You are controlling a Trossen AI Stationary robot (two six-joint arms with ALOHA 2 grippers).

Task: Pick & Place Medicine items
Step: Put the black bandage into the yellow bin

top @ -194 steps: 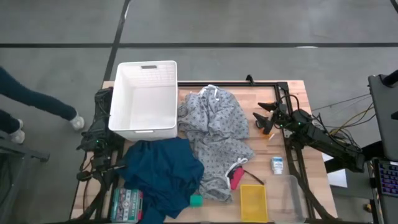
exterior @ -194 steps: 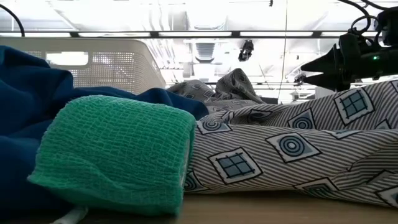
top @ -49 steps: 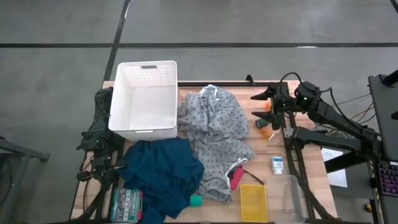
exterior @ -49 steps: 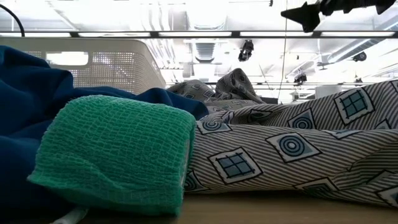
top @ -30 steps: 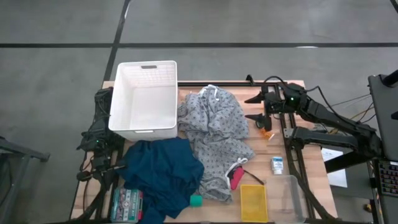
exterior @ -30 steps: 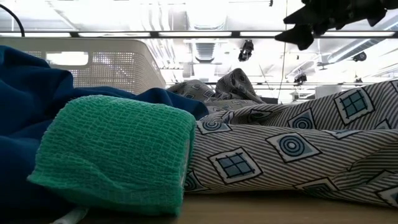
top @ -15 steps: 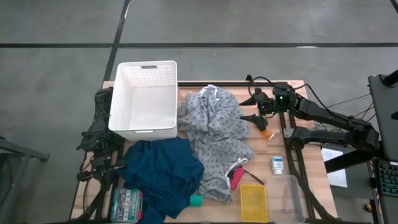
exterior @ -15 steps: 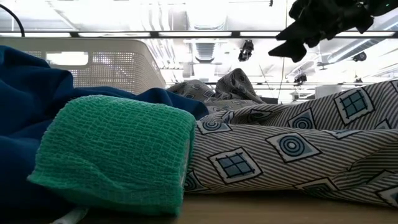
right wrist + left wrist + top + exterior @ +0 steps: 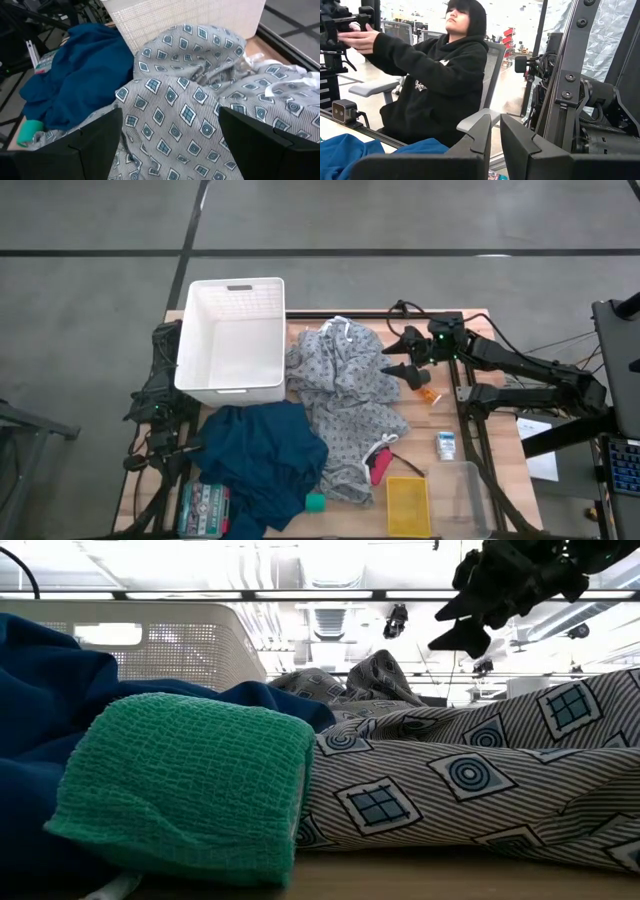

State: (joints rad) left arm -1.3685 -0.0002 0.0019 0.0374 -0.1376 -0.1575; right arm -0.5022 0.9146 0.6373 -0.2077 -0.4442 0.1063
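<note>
Overhead alone shows carton (image 9: 446,444); right gripper (image 9: 394,356) jaws released, left's clenched.

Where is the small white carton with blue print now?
In the high view, the small white carton lies on the table's right side, just above the clear bin and right of the yellow tray.

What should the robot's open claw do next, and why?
Probably swing back and drop toward the tiny orange piece. The right claw is open, holds nothing, and hangs over the edge of the grey patterned cloth, while the orange piece lies on bare table just beside it. The left claw waits shut.
</note>
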